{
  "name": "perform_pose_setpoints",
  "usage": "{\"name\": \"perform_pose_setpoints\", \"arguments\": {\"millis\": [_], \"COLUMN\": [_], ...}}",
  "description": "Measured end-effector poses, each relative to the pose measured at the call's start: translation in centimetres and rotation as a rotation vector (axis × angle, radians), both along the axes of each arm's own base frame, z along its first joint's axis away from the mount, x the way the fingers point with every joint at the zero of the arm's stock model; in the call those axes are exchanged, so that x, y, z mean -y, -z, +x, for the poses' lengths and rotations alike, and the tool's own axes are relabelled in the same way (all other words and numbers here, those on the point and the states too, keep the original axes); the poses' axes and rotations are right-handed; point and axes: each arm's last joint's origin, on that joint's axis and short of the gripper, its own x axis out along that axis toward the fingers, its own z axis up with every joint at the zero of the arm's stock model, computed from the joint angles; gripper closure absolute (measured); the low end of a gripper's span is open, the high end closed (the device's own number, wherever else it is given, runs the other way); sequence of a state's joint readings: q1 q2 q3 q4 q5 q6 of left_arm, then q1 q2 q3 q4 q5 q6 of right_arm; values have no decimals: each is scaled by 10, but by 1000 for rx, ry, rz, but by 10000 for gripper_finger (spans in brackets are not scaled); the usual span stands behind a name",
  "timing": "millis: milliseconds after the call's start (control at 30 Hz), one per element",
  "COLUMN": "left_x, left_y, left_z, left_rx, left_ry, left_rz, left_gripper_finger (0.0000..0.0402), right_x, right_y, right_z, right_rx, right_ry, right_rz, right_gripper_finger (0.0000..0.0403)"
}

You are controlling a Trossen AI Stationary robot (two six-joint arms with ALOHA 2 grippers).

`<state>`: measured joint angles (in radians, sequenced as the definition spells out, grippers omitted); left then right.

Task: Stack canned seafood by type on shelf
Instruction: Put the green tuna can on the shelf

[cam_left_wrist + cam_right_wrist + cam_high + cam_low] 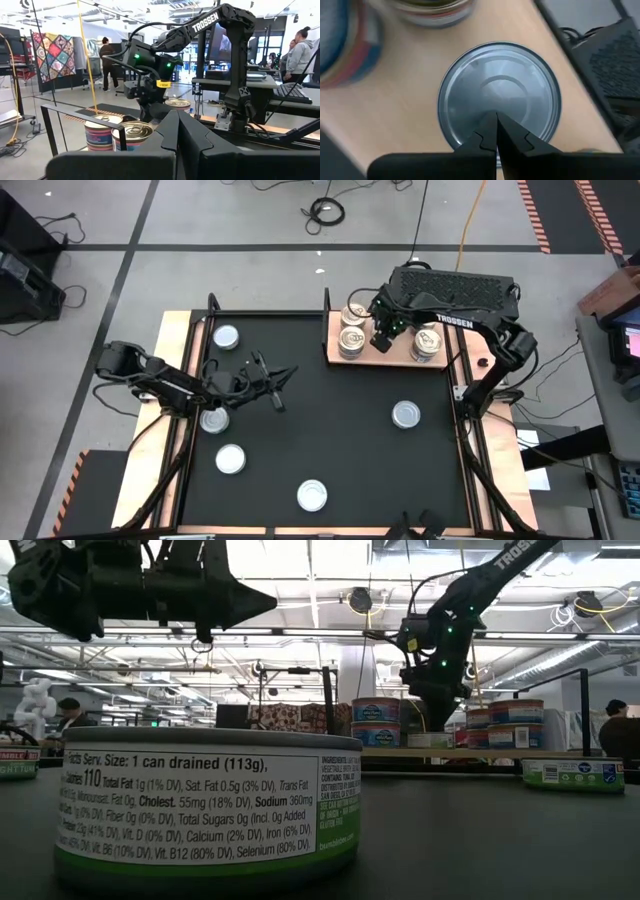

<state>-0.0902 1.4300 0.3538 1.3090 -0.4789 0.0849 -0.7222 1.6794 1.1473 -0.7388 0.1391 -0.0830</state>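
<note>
A robotics lab or open workshop hall: a black-topped table (330,430) on a metal frame stands on a grey concrete floor (250,220) marked with tape lines, with loose cables (326,212) lying about. The low view shows a high ceiling (330,600) with bare pipes and strip lights. Beyond the table stand desks with a keyboard (292,91) and monitors, a patchwork quilt (54,55) on a stand, and several people (106,62) standing about
</note>
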Motion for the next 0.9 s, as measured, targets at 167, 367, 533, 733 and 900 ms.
{"name": "perform_pose_setpoints", "arguments": {"millis": [167, 367, 533, 733, 900], "left_x": [0, 0, 0, 0, 1], "left_y": [0, 0, 0, -1, -2], "left_z": [0, 0, 0, 0, 0], "left_rx": [-1, 0, 1, 10, 18], "left_ry": [1, 1, 1, 3, 33], "left_rz": [0, 0, 0, 0, 7], "left_gripper_finger": [395, 395, 395, 395, 395], "right_x": [9, 11, 10, -3, -27], "right_y": [-2, -2, -6, -39, -74], "right_z": [-5, -6, -6, -16, -26], "right_rx": [30, 36, 57, 133, 232], "right_ry": [28, 28, 26, 16, -32], "right_rz": [-28, -28, -45, -104, -132], "right_gripper_finger": [403, 403, 403, 403, 403]}}
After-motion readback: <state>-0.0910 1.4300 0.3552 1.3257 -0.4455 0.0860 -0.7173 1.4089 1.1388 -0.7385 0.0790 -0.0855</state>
